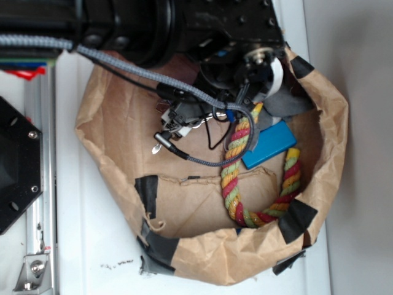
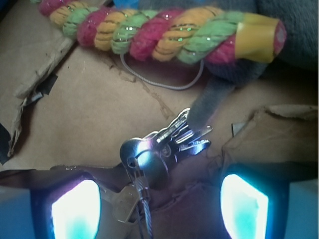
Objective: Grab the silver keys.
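Jaws stand spread apart, holding nothing, with the silver keys (image 2: 162, 149) lying between them on the brown paper (image 2: 99, 109), just near of the twisted rope (image 2: 159, 30). Light, hard and slippery, the loose bunch probably grips best across its clustered heads.

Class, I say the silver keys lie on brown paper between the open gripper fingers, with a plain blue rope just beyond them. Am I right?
Not quite. The rope is twisted red, yellow and green, not plain blue, as the wrist view shows. The silver keys do lie on the brown paper between the open gripper fingers.
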`<act>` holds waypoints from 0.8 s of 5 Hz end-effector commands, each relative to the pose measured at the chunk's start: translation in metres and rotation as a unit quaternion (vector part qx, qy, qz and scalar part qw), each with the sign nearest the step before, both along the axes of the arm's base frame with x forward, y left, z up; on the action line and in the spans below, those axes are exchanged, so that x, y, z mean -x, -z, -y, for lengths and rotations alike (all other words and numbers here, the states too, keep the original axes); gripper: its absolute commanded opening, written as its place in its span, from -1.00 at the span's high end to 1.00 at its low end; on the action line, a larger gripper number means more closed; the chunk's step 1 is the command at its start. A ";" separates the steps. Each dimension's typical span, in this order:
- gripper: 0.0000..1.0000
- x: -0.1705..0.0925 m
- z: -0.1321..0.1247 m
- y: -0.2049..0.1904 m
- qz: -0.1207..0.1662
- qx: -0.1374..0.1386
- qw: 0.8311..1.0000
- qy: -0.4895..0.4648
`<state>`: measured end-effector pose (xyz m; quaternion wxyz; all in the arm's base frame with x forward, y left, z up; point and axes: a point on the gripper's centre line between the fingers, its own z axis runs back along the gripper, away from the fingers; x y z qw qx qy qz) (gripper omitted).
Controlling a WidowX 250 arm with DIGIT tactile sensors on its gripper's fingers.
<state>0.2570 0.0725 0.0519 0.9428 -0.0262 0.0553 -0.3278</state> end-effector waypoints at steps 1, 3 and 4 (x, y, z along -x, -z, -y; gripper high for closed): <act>-1.00 0.011 -0.006 -0.012 0.008 -0.039 0.999 0.019; 1.00 0.018 -0.004 -0.018 0.022 -0.016 1.000 0.010; 1.00 0.016 -0.005 -0.020 0.018 -0.013 1.000 0.007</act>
